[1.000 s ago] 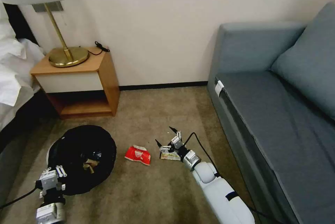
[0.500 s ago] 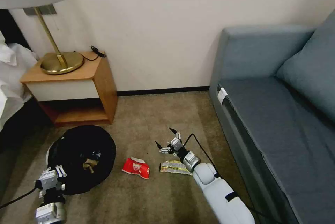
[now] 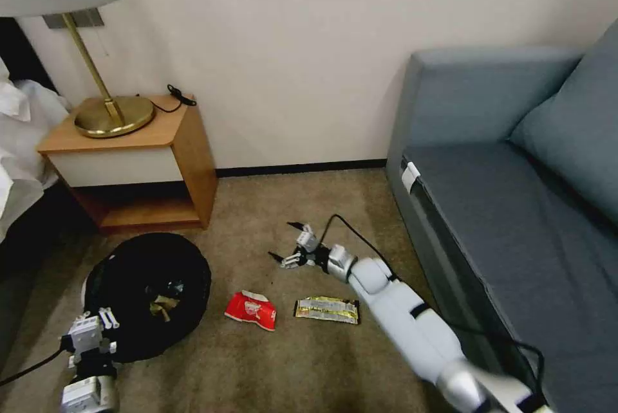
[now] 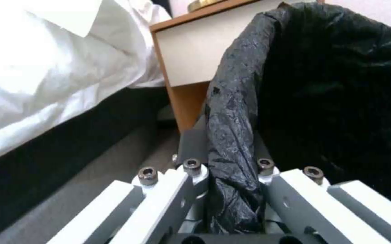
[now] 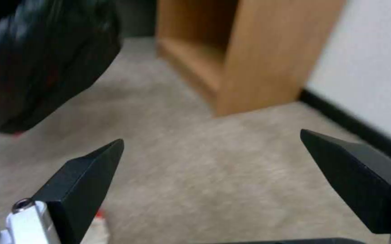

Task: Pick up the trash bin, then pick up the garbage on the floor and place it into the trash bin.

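Carpeted floor: left gripper (image 4: pixel 231 189) jaws clamp trash bin (image 3: pixel 151 291) liner; right gripper (image 3: pixel 288 241) jaws spread.

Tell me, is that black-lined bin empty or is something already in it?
Not empty. The bin already holds a crumpled brown scrap; the left gripper pinches its rim.

We see the trash bin (image 3: pixel 149 294) on the carpet just in front of the nightstand (image 3: pixel 132 165), brown paper lying inside its black liner. Our left gripper (image 3: pixel 90 334) sits at the bin's near rim. To the right of the bin lie the red-white snack packet (image 3: pixel 252 309) and, beyond it, the gold-dark bar wrapper (image 3: pixel 327 309). Our right gripper (image 3: pixel 287 242) hangs above the carpet right of the bin, past both pieces, fingers spread, empty.
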`<state>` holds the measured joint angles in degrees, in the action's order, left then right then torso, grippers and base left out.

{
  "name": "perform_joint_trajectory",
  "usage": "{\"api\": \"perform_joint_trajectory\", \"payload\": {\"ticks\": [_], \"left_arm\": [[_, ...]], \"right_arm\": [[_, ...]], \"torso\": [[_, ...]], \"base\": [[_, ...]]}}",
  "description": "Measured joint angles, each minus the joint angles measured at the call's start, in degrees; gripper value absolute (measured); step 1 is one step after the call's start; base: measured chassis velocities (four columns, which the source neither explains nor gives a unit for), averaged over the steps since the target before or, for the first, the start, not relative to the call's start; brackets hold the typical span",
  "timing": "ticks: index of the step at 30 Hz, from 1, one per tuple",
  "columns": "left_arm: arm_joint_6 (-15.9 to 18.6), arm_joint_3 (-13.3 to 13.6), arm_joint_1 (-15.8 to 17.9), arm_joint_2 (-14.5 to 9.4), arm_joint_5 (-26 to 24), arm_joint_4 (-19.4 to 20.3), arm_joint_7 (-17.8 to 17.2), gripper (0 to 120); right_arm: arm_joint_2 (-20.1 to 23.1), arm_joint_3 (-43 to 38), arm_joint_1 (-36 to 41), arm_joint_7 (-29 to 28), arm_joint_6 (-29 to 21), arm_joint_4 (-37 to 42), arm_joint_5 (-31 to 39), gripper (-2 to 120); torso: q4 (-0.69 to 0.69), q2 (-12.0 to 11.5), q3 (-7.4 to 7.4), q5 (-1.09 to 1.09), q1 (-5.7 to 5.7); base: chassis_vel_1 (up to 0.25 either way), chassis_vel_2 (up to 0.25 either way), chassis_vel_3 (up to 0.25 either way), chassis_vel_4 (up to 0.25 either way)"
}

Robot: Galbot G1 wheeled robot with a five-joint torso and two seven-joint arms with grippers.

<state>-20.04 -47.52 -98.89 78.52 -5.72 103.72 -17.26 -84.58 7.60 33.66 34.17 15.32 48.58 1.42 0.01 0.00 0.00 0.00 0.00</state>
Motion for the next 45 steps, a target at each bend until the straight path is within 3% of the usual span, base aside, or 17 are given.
{"api": "perform_joint_trajectory", "payload": {"ticks": [3, 12, 19, 33, 40, 45], "left_arm": [[0.02, -0.02, -0.03, 0.44, -0.04, -0.01, -0.1, 6], [-0.01, -0.03, 0.2, 0.73, 0.14, -0.98, -0.19, 6], [-0.1, -0.01, 0.56, 0.7, 0.48, -1.38, -0.22, 6], [-1.08, -0.16, -0.57, 0.63, 0.56, -1.02, -0.37, 6], [-1.08, 0.07, -0.45, 1.06, 1.02, -1.04, -0.38, 6], [-1.08, 0.07, -0.43, 1.18, 1.08, -1.17, -0.38, 6]], "right_arm": [[-2.57, 1.63, -2.69, 2.51, -1.38, -5.59, -2.54, 100], [-5.01, 2.37, -1.97, 3.17, -3.38, -11.06, -8.94, 100], [-7.37, 1.94, -0.61, 2.3, -1.54, -15.37, -12.3, 100], [-7.64, 0.83, -0.49, 1.22, 1.36, -20.79, -15.44, 99], [-7.61, 0.88, -0.63, 1.36, 2.63, -21.37, -15.56, 86], [-7.59, 0.5, -0.68, 1.51, 3.81, -22.01, -15.5, 65]], "torso": [[0.0, 0.0, 0.0, 0.0, 0.0], [-0.01, 0.0, 0.0, 0.0, 0.0], [-0.01, 0.0, 0.0, 0.0, 0.0], [-0.01, 0.0, 0.0, 0.0, 0.0], [-0.01, 0.0, 0.0, 0.0, 0.0], [-0.01, 0.0, 0.0, 0.0, 0.0]], "base": [[0.0, 0.0, 0.0, 0.0], [0.0, 0.0, 0.0, 0.0], [0.0, 0.0, 0.0, 0.0], [0.0, 0.0, 0.0, 0.0], [0.0, 0.0, 0.0, 0.0], [0.0, 0.0, 0.0, 0.0]]}}
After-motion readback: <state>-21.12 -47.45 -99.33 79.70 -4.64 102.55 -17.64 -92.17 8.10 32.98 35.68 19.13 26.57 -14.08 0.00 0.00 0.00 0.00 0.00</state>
